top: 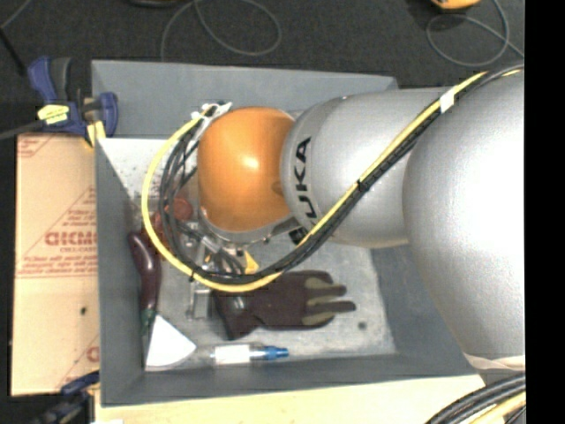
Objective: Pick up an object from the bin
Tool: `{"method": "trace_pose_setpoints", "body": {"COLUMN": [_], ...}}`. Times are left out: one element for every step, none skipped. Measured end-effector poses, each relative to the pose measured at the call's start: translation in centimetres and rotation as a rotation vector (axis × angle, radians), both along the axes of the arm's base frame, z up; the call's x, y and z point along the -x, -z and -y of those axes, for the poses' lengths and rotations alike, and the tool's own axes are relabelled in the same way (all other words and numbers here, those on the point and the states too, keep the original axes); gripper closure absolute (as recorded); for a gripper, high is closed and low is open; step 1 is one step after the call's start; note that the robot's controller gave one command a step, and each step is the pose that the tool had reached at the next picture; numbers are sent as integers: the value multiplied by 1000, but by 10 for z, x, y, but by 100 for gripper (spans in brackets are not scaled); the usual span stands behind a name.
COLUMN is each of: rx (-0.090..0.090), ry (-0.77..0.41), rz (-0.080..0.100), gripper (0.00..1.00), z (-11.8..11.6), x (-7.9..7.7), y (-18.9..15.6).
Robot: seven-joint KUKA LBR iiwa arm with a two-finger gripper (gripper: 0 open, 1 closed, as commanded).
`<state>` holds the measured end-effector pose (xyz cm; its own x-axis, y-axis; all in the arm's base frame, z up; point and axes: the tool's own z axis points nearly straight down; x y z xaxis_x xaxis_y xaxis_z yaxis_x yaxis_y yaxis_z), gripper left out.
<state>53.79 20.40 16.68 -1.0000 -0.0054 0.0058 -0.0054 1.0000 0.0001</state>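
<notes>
Grey bin holds a dark glove, blue-capped pen, white wedge.

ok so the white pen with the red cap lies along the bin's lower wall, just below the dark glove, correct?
Not quite: the cap is blue, not red. The camera view shows the white pen with a blue cap lying along the lower wall of the bin, just below the dark glove.
</notes>
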Motion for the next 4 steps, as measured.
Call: {"method": "trace_pose_setpoints", "body": {"rx": [-2,-1,-1,-2], "ry": [5,-22,-150,-152], "rz": [8,8,6,10], "gripper": [0,0,0,0], "z": [1,53,80,127], "x": [-2,21,16,-42], "y": [-5,62,70,58]}}
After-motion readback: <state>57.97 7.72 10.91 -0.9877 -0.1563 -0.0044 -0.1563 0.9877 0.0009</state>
